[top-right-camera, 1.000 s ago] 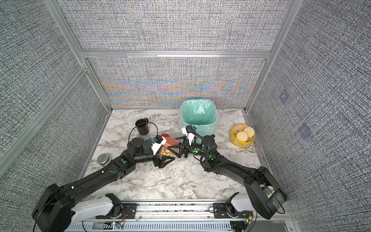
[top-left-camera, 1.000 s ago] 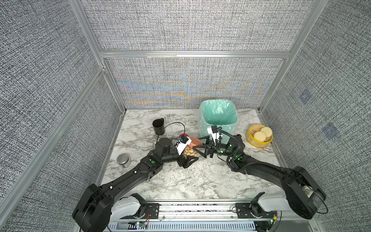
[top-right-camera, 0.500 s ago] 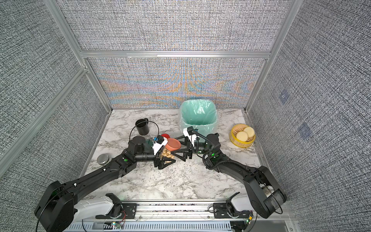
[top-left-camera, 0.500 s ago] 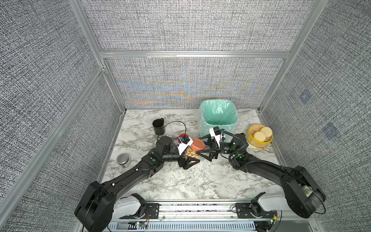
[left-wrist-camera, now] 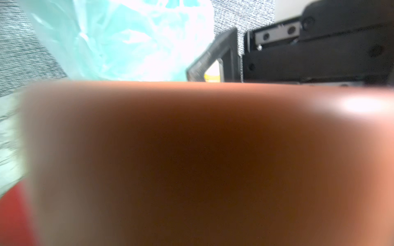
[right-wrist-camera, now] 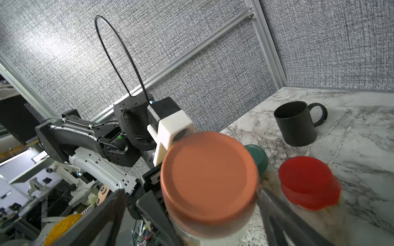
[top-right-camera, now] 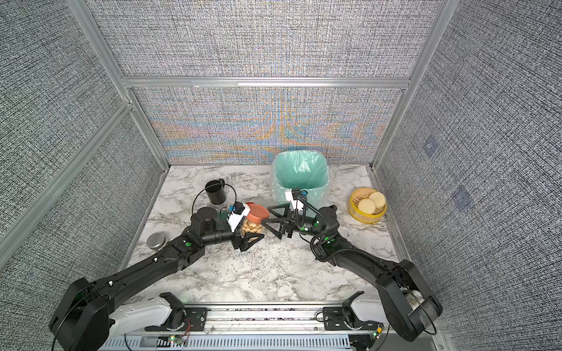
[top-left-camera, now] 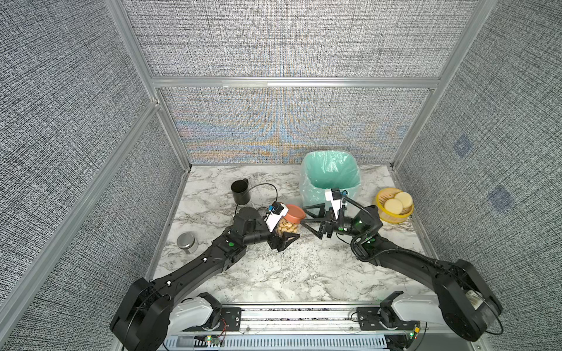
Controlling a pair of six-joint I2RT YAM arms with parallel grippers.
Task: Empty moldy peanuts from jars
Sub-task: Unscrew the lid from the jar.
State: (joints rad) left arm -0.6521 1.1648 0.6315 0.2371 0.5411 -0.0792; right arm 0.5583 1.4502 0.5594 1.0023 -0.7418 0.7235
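Observation:
A clear jar of tan moldy peanuts (top-left-camera: pixel 285 226) (top-right-camera: pixel 251 226) with a terracotta-orange lid (top-left-camera: pixel 295 212) (top-right-camera: pixel 258 212) (right-wrist-camera: pixel 210 176) is held off the table, tilted toward the right arm. My left gripper (top-left-camera: pixel 286 232) (top-right-camera: pixel 248 234) is shut on its body. That lid fills the left wrist view (left-wrist-camera: pixel 191 159), hiding the left jaws. My right gripper (top-left-camera: pixel 305 217) (top-right-camera: pixel 267 216) (right-wrist-camera: pixel 191 191) is open, one finger on each side of the lid. A green-lidded jar (right-wrist-camera: pixel 257 156) and a red-lidded jar (right-wrist-camera: pixel 307 181) stand on the table just behind.
A bin lined with a teal bag (top-left-camera: pixel 330 173) stands at the back, right behind my right gripper. A black mug (top-left-camera: pixel 240 193) is at the back left, a steel tin (top-left-camera: pixel 186 241) by the left wall, and a yellow basket (top-left-camera: pixel 392 217) of pale discs at the right.
My right gripper has drawn back slightly from the terracotta lid and its jaws have spread wider. The left gripper has kept its hold on the jar and lifted it slightly.

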